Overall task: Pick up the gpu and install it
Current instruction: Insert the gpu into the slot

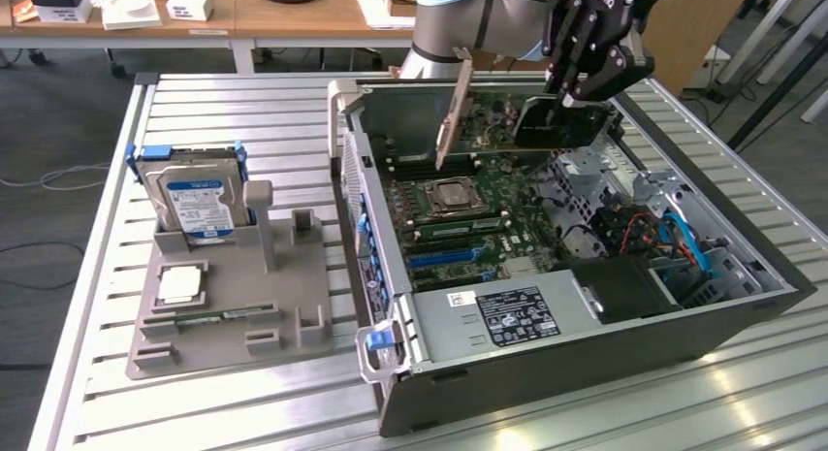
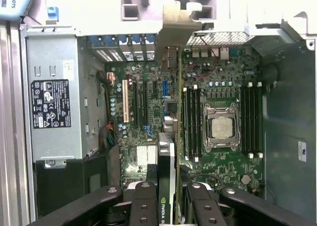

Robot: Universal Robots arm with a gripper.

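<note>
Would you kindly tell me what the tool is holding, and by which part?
The tool holds the gpu, clamped across its two faces at the end away from its metal bracket.

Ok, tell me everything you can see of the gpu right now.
The gpu is a thin card with a dark face and a pale metal bracket at one end. The gripper holds it on edge above the motherboard in the open case, bracket toward the slotted rear wall, not seated in a slot.
</note>
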